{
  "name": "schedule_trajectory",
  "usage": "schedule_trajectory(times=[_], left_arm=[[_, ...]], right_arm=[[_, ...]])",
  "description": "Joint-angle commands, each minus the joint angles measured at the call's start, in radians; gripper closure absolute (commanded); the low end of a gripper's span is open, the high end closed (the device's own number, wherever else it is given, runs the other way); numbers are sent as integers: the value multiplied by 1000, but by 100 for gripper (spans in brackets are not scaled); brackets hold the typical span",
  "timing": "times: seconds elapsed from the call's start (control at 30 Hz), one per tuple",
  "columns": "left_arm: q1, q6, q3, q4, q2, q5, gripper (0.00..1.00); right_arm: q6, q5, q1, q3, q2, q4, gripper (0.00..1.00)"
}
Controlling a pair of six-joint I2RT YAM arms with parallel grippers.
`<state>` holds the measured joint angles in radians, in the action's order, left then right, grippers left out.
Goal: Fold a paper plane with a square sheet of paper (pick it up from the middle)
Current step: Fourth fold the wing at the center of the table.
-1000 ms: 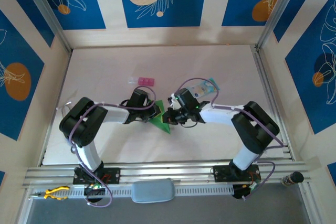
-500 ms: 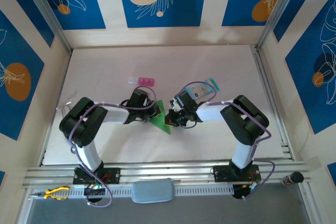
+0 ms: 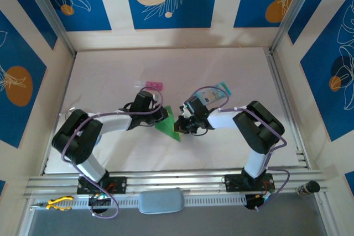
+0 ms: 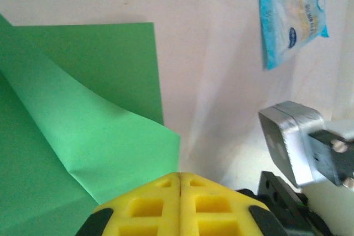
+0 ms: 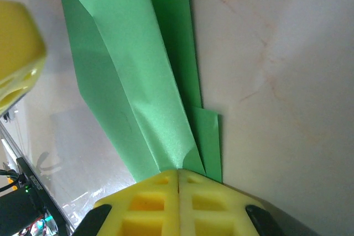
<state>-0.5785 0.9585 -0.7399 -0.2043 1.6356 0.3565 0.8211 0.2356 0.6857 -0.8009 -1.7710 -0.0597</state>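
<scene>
- Paper sheet (image 3: 167, 124), part-folded into a narrow green wedge with one flap lifted, lies between the two grippers. Its long axis runs roughly 12 to 6 in the top view.
- Left gripper (image 3: 159, 115) sits at its 9 o'clock edge, right gripper (image 3: 181, 124) at its 3 o'clock edge, both equally near.
- Both pairs of fingers are pressed closed, tips meeting paper. Pinching or only pressing: cannot tell.
- Farther off: blue packet (image 3: 213, 92) at 1 o'clock, pink block (image 3: 153, 85) at 11.

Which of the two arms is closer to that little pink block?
Left. The left arm's fingers sit just on the near side of the pink block, at the edge of the green paper; the right fingers are across the paper, farther off.
</scene>
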Motion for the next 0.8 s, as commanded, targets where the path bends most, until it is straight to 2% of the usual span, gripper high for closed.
schedule_trajectory(times=[0.0, 0.3, 0.5, 0.77], left_arm=[[-27, -37, -10, 67, -4, 60, 97], [-65, -7, -13, 26, 96, 113, 97], [-55, -29, 5, 91, 121, 27, 97], [-6, -35, -15, 128, 124, -28, 96]], right_arm=[[-5, -35, -8, 11, -24, 127, 100], [-4, -38, -8, 16, -28, 126, 100], [-4, -41, -9, 27, -31, 129, 100], [-20, -58, -8, 29, -35, 156, 100]])
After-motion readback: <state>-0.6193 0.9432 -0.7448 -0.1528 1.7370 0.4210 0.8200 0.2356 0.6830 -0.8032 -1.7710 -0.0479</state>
